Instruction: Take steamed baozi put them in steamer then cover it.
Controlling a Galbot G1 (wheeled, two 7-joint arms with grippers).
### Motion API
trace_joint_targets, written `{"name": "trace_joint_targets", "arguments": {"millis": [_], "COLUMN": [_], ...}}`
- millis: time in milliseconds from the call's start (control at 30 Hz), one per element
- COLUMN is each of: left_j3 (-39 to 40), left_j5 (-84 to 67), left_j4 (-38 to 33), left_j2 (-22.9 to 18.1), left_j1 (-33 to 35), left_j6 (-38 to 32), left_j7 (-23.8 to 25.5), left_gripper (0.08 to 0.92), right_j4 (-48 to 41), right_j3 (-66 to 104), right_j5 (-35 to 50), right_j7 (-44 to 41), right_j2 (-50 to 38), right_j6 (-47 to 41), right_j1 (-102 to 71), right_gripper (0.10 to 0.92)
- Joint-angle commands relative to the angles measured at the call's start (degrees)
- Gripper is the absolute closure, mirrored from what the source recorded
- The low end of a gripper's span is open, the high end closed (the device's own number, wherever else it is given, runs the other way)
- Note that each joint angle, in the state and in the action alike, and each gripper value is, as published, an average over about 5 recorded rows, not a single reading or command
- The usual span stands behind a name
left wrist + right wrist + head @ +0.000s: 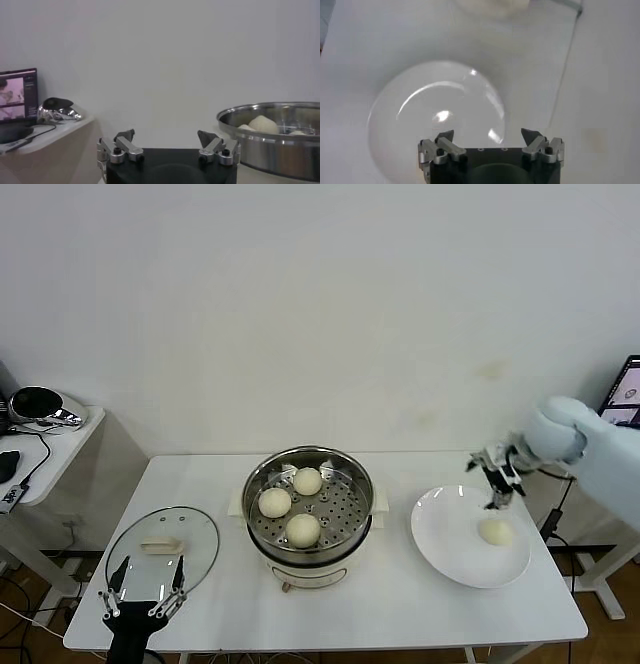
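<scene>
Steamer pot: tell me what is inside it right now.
Three buns sit on the perforated tray inside the steamer. It is uncovered; the lid lies on the table. Anything under the tray is hidden. A fourth bun remains on the plate.
</scene>
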Motion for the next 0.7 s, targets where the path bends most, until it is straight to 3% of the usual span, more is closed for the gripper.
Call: {"name": "trace_joint_targets", "arguments": {"millis": [33,700], "left_j3": [-1.06,-1.73], "left_j5": [-0.10,0.05], "left_j4": [-0.05,-0.52], "left_j2": [0.03,-0.62], "left_j1": [0.42,1.14], "left_j6": [0.03,0.04], "left_j7": [0.02,0.08], "left_gripper": [0.177,0.177], "right_j4": [-7.51,-19.53], "right_j3": [11.82,14.51], "right_j5": [-5.74,-9.89], "right_j7": [0.10,0.80], "right_j2": [-0.40,9.45], "right_j6": [-0.42,0.43], "right_j1": [-14.74,-16.99], "right_gripper": [0.203,0.206]}}
